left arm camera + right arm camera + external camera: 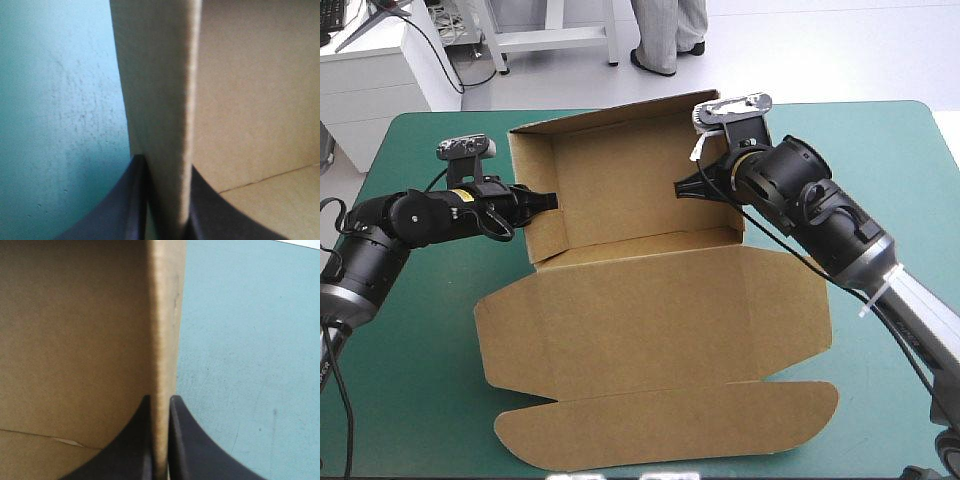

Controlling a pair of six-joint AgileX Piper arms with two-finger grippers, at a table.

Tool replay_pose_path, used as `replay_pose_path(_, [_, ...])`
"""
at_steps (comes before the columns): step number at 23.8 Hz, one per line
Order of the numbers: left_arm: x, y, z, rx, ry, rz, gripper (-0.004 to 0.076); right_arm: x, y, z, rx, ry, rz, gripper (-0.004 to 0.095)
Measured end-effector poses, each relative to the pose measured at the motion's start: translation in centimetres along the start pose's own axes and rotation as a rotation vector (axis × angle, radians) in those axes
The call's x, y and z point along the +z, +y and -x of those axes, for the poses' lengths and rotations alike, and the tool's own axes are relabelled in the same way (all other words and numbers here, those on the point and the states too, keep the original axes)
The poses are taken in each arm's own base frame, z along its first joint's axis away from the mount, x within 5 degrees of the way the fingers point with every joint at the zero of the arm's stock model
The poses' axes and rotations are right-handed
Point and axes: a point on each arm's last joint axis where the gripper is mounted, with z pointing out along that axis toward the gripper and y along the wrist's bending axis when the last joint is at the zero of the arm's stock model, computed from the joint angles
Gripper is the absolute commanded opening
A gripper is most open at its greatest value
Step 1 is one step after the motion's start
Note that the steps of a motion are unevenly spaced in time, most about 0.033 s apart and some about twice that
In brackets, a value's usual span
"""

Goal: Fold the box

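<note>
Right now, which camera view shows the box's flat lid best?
The high view: the lid lies flat and whole. The wrist views show no lid, just tray walls, which the left gripper and right gripper clamp.

Teal-green table [410, 400], pale floor [800, 50] beyond

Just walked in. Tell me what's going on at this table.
Two robot arms are folding a brown box over the teal-green table. Its tray is held up off the table at the far side with walls raised, and the lid lies flat toward the near edge. The left gripper is shut on the tray's left wall, the right gripper on the right wall, each with one finger inside and one outside.
</note>
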Motion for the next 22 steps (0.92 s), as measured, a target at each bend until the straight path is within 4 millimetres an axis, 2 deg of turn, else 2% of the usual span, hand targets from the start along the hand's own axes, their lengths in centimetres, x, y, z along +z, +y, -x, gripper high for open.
replay_pose_path(9, [0.2, 0.2, 0.0, 0.050, 0.018, 0.025, -0.0009, 0.0, 0.1, -0.3, 0.012, 0.033, 0.011, -0.0003])
replay_pose_path(13, [0.3, -1.3, 0.1, 0.139, 0.075, 0.074, -0.0008, 0.2, -0.6, -1.0, 0.065, 0.134, 0.018, -0.0003])
replay_pose_path(15, [1.1, -2.3, 0.4, 0.174, 0.104, 0.123, -0.0008, 1.3, -1.8, -0.9, 0.094, 0.189, 0.041, -0.0003])
replay_pose_path(18, [4.2, -3.0, 0.8, 0.187, 0.196, 0.190, -0.0008, 4.8, -3.1, -1.4, 0.137, 0.306, 0.059, -0.0003])
replay_pose_path(21, [8.8, -2.3, 0.5, 0.146, 0.333, 0.234, -0.0008, 8.4, -3.1, -2.1, 0.103, 0.385, 0.026, -0.0004])
replay_pose_path(22, [9.4, -2.1, 0.4, 0.141, 0.356, 0.242, -0.0008, 9.0, -3.1, -2.3, 0.096, 0.398, 0.018, -0.0004])
